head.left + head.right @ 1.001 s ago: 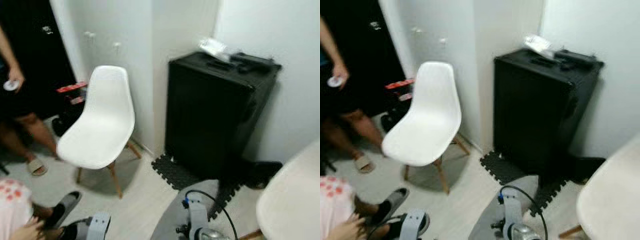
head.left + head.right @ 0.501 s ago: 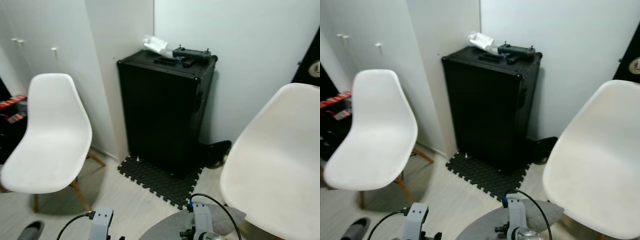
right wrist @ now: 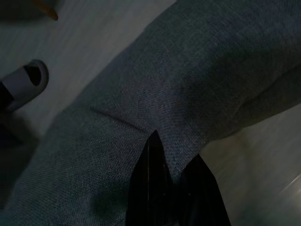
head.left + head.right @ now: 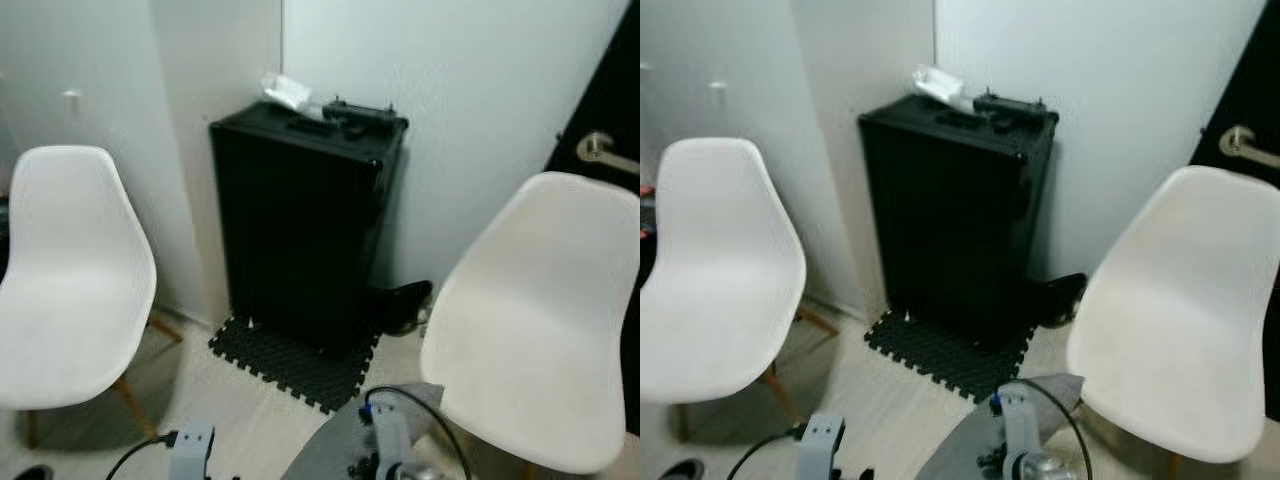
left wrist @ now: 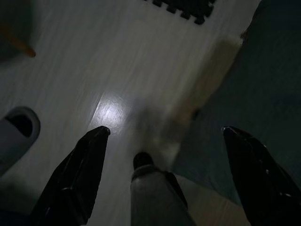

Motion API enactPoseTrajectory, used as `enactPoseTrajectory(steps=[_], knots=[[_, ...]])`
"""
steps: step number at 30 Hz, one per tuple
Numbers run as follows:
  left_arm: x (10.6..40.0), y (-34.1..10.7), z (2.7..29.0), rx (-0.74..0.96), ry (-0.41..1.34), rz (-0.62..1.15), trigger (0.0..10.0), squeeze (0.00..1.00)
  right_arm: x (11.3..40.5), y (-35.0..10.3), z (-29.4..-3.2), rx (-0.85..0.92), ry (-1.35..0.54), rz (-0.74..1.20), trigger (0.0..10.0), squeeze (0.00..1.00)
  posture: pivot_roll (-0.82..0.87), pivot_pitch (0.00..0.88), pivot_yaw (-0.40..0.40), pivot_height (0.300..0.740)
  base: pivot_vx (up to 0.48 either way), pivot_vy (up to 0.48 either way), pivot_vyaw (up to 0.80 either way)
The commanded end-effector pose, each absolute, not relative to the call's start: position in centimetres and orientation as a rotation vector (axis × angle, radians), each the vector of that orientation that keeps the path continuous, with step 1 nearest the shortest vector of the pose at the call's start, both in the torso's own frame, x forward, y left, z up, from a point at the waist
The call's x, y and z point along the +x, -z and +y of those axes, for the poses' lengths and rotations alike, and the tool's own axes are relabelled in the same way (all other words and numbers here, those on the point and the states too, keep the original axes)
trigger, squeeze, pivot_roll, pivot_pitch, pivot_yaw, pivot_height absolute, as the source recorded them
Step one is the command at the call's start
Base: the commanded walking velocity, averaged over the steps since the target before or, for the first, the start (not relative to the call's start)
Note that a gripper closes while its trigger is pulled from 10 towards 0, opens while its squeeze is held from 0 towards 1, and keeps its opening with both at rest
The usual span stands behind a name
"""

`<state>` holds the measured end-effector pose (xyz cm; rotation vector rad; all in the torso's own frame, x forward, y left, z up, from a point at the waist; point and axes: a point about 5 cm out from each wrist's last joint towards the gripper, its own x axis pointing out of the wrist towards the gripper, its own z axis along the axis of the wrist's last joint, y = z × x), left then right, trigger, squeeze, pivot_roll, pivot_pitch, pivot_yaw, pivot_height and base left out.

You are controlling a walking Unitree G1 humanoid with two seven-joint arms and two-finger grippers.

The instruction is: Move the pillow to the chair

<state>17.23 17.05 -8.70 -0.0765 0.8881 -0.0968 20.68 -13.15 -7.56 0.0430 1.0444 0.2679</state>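
A grey pillow (image 3: 188, 70) hangs low in front of me, its edge showing at the bottom of the head view (image 4: 325, 455). My right gripper (image 3: 174, 155) is shut on its fabric, which bunches around the black fingers. My left gripper (image 5: 164, 132) stands open over the pale floor beside the pillow, holding nothing. A white shell chair (image 4: 530, 320) with an empty seat stands just ahead on the right. A second white chair (image 4: 60, 290) stands on the left.
A tall black case (image 4: 300, 230) stands against the wall between the chairs, with a white wrapper (image 4: 285, 92) and a black controller (image 4: 355, 110) on top. A black foam mat (image 4: 290, 360) lies before it. A dark door with a handle (image 4: 605, 152) is at the right. A slipper (image 5: 14, 132) lies on the floor.
The view has swung to the right: the person and the pink cloth at the left are gone from the frame, and the right chair has come fully into view. Both grippers look unchanged.
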Motion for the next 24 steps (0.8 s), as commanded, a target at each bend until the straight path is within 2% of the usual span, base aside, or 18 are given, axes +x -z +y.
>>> enactPoseTrajectory(steps=[1, 14, 19, 24], knots=[[17.7, 8.5, 16.9, -0.089, 0.089, 0.866, 10.0, 0.00, 21.3, 7.2, -13.7, 0.017, -0.265, 1.021, 10.0, 0.00, 0.05, 0.000, -0.042, 0.740, 0.000, 0.000, -0.61], [17.4, 8.6, 16.9, -0.100, 0.062, 0.863, 10.0, 0.00, 21.4, 7.2, -13.4, 0.029, -0.279, 1.012, 10.0, 0.00, 0.07, 0.005, -0.059, 0.740, 0.000, 0.000, -0.60], [17.2, 8.7, 17.0, -0.103, 0.053, 0.865, 10.0, 0.00, 22.3, 6.6, -12.6, 0.090, -0.269, 0.972, 10.0, 0.00, 0.07, 0.010, -0.063, 0.740, 0.000, 0.000, -0.60], [17.2, 8.7, 17.0, -0.103, 0.047, 0.863, 10.0, 0.00, 24.5, 5.0, -11.7, 0.216, -0.278, 0.884, 10.0, 0.00, 0.07, 0.018, -0.070, 0.740, 0.000, 0.000, -0.60]])
